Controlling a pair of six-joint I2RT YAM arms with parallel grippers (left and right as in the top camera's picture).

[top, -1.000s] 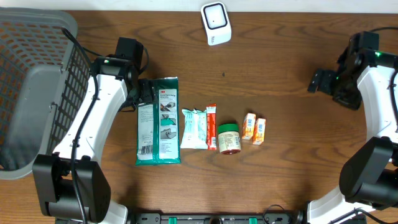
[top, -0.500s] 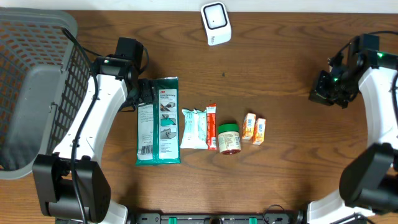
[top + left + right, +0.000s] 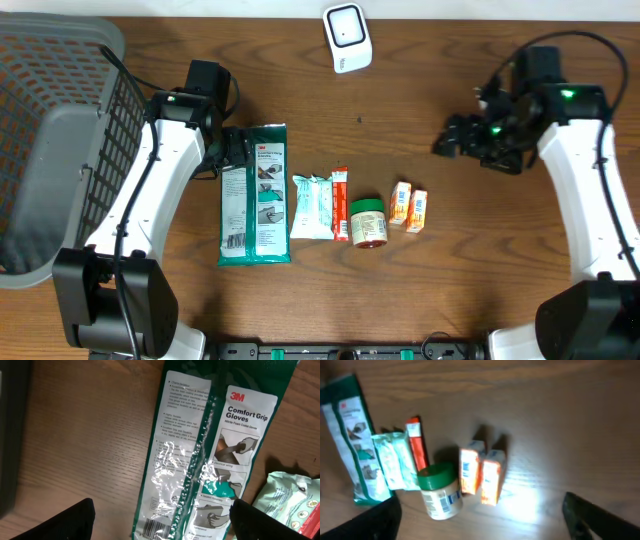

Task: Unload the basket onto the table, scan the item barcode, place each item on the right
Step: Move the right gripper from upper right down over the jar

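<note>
Several small goods lie in a row on the brown wooden table (image 3: 450,260), with a grey mesh basket (image 3: 40,60) at its 9 o'clock edge and a white handheld barcode scanner (image 3: 347,37) at 12 o'clock. The long green plastic packet of gloves (image 3: 255,200) heads the row's 9 o'clock end. The left gripper (image 3: 232,150) hangs over its 11 o'clock corner, fingers wide apart, gripping nothing. The right gripper (image 3: 455,137) hovers at 2 o'clock from the two small orange cardboard boxes (image 3: 409,206), well apart from them, fingers likewise spread and empty.
</note>
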